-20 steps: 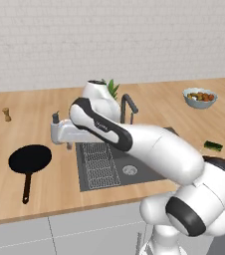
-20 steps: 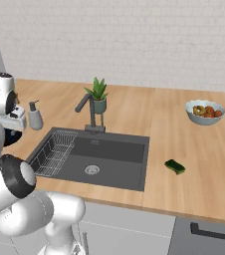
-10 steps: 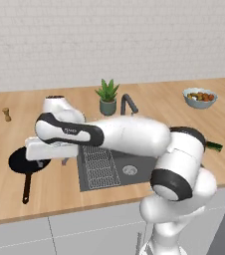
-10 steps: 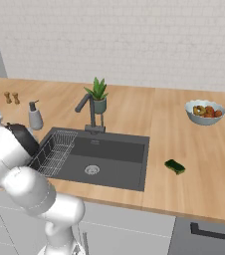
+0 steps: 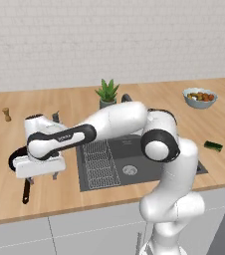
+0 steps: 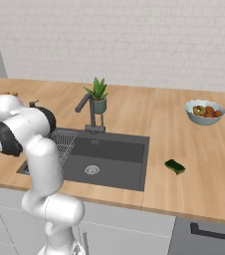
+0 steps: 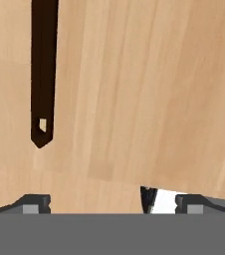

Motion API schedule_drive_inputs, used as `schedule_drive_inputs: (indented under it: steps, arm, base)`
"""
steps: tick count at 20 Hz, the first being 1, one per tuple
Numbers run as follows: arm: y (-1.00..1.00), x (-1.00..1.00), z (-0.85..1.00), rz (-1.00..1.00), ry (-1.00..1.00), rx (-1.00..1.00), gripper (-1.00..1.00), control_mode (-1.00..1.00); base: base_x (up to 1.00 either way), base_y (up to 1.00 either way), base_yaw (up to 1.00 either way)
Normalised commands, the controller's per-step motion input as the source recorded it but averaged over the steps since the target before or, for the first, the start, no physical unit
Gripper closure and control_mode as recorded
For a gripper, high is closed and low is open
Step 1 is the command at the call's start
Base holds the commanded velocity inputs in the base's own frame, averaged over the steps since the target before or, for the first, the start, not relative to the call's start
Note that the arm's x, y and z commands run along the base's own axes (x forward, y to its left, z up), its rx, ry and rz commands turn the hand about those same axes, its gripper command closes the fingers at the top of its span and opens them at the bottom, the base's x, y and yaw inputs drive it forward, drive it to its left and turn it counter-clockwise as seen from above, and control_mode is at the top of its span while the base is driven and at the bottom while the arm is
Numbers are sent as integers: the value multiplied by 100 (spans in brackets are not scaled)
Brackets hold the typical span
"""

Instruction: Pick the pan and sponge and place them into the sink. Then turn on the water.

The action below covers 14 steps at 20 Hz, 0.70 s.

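The black pan [image 5: 14, 158] lies on the counter left of the sink [image 5: 134, 149], mostly covered by my hand. Its long handle [image 5: 26, 192] points toward the front edge. My gripper [image 5: 42, 178] hangs open low over the counter, just right of that handle. In the hand view the handle [image 7: 43, 74] runs down the left side, outside my open gripper [image 7: 112, 201], which has bare wood between its fingertips. The green sponge [image 5: 213, 146] rests far right of the sink [image 6: 109, 154], also seen as the sponge [image 6: 174, 166]. The faucet [image 6: 87, 112] stands behind the basin with no water running.
A potted plant [image 5: 107, 93] stands behind the sink, and a fruit bowl [image 5: 199, 97] sits at the back right. Two small shakers [image 5: 0, 114] are at the far left. A wire rack [image 5: 97, 159] fills the basin's left part.
The arm has swung left from above the sink and dropped low over the pan's handle. The gripper has stayed open; pan and sponge have not moved.
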Motion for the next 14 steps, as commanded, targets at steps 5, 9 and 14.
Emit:
schedule_drive_inputs:
  steps: [5, 9, 14]
  arm:
    - [15, 24, -35, 0, 0, -9, -100, -100]
    - [21, 33, -4, 0, 0, 0, -100, -100]
    - [17, 27, -34, 0, 0, 0, -100, -100]
  base:
    - [0, 0, 0]
    - [0, 0, 0]
    - [0, 0, 0]
